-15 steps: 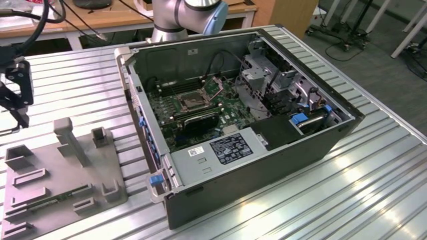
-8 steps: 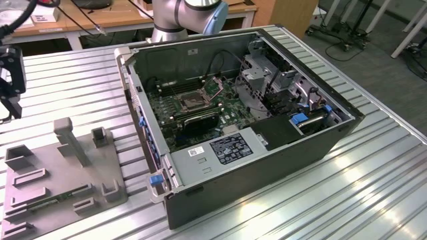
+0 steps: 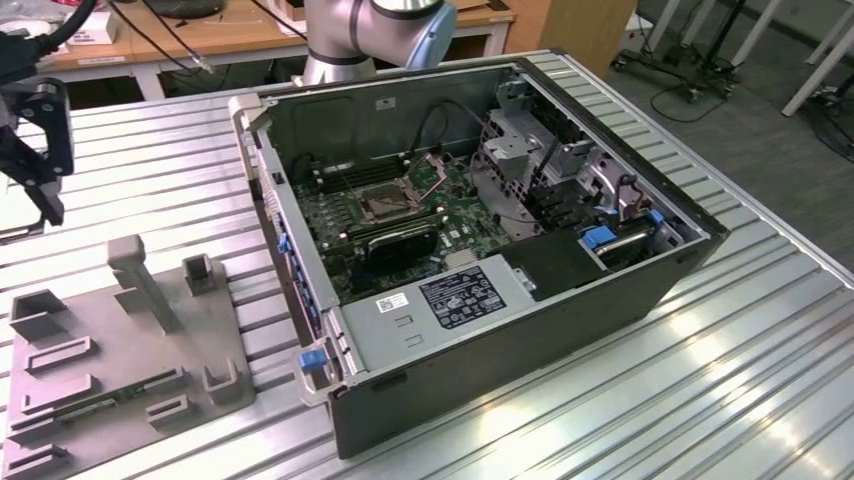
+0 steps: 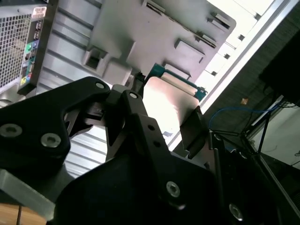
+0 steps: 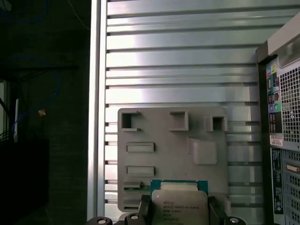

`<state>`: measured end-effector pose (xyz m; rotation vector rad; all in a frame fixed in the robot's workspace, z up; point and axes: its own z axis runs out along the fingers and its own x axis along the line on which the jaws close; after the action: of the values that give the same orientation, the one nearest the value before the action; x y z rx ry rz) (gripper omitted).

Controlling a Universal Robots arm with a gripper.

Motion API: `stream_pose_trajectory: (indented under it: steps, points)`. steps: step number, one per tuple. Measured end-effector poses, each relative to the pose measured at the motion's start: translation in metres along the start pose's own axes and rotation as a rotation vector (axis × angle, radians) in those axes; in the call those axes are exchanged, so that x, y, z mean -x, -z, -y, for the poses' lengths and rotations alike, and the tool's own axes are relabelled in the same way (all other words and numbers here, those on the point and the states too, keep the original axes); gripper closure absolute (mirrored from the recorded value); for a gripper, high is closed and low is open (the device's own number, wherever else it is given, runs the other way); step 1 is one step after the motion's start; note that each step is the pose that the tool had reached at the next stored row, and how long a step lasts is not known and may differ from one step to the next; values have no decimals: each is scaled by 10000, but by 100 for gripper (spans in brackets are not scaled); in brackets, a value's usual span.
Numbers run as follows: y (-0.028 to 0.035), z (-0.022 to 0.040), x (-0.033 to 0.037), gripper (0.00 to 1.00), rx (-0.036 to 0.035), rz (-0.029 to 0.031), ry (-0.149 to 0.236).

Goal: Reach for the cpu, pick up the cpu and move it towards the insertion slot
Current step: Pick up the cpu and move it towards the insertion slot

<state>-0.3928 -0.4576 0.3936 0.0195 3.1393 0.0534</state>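
Note:
The cpu point(image 5: 180, 205), a silvery square chip with a thin green rim, sits between my gripper's point(image 5: 180, 210) two dark fingers point(image 5: 143, 209). The second wrist view shows the same chip point(image 4: 165, 99) clamped in the gripper point(image 4: 164, 107). In the exterior view my gripper point(image 3: 40, 190) hangs high at the far left, above the table and well apart from the computer case. The insertion slot point(image 3: 380, 203), a square socket with a dark centre and a metal frame, lies on the green motherboard point(image 3: 400, 215) inside the open case.
A grey fixture plate point(image 3: 127, 350) with raised holders lies on the ribbed metal table point(image 3: 721, 380) below the gripper, also in the first wrist view point(image 5: 168, 154). The case's side wall point(image 3: 280, 210) stands between gripper and socket. The arm's base point(image 3: 360, 40) rises behind the case.

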Motion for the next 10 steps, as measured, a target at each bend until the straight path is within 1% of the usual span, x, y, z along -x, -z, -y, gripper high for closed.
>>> stream_pose_trajectory:
  steps: [2, 6, 10]
  points:
    - [-1, -1, 31, 45, 1, 1, -1]
    - [-1, -1, 71, 45, 0, 0, -1]
    - [-1, -1, 87, 45, 0, 1, -2]
